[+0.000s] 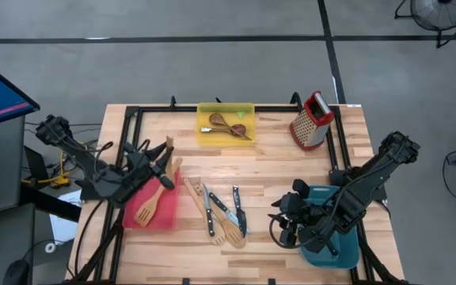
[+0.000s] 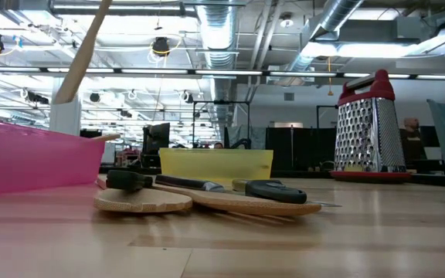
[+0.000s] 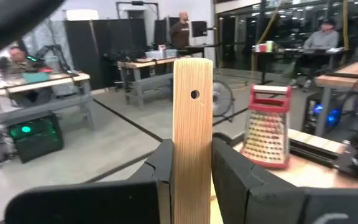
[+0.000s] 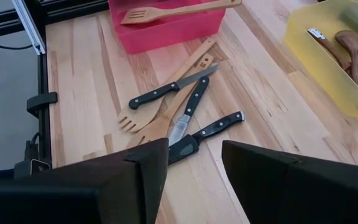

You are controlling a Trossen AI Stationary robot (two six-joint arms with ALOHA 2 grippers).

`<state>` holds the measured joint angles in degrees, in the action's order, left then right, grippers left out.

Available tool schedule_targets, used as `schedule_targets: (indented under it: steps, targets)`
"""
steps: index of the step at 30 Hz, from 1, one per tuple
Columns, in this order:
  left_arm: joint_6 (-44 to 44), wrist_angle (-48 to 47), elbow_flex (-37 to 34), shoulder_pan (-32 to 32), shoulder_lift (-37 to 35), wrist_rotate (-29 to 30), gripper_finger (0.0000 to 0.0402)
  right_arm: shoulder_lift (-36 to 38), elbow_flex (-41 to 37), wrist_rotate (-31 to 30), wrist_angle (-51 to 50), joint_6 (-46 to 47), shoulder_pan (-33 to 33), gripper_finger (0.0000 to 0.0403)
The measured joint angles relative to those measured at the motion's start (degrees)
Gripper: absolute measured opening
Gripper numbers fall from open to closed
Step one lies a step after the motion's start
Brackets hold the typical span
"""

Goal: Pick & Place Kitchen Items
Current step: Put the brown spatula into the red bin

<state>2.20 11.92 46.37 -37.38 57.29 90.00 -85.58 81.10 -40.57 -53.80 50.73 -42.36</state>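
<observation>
Left gripper (image 3: pixel 192 180): dark blocky fingers pinched on the flat handle of a pale wooden utensil; handle straight-grained, square-ended, one small round hole near its tip; hung over the red bin.
Slotted turner: head down inside the red bin (image 1: pixel 167 219), handle slanting up and out past the bin's rim.
Right gripper (image 4: pixel 194 168): fingers spread, gripping nothing; poised above the teal bin (image 1: pixel 340 255) at the table's right front corner.
Loose items: three black-handled steel-bladed knives (image 1: pixel 238 210) and pale wooden spatulas (image 1: pixel 226 231) lay crossed and touching in one heap at mid-table, between the red and teal bins.
Yellow bin (image 1: pixel 204 136): translucent, rectangular, at the far edge; held dark brown wooden spoons (image 1: pixel 229 124) with rounded bowls.
Box grater (image 1: pixel 312 120): perforated metal, red top, upright near the far right corner.
Table (image 1: pixel 267 162): blond planked butcher-block, black frame rails along the sides.
Open room: bare wood between the heap and the yellow bin, also along the front edge.
</observation>
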Motion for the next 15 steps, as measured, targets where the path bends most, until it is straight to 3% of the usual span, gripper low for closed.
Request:
schedule_targets:
  steps: [8, 12, 15]
  targets:
    - [-1.5, 0.4, -1.7, -5.5, -4.4, 0.0, 0.0053, 0.0, 0.0, 0.0, -0.2, -0.3, 0.0, 0.0163]
    - [2.0, 0.5, -1.8, -6.0, -9.3, -0.4, 0.0053, 0.0, 0.0, 0.0, -0.2, -0.3, 0.0, 0.0163]
    - [3.7, 0.6, -1.8, -6.0, -14.5, -4.9, 0.0053, 0.0, 0.0, 0.0, -0.2, -0.2, 0.0, 0.0163]
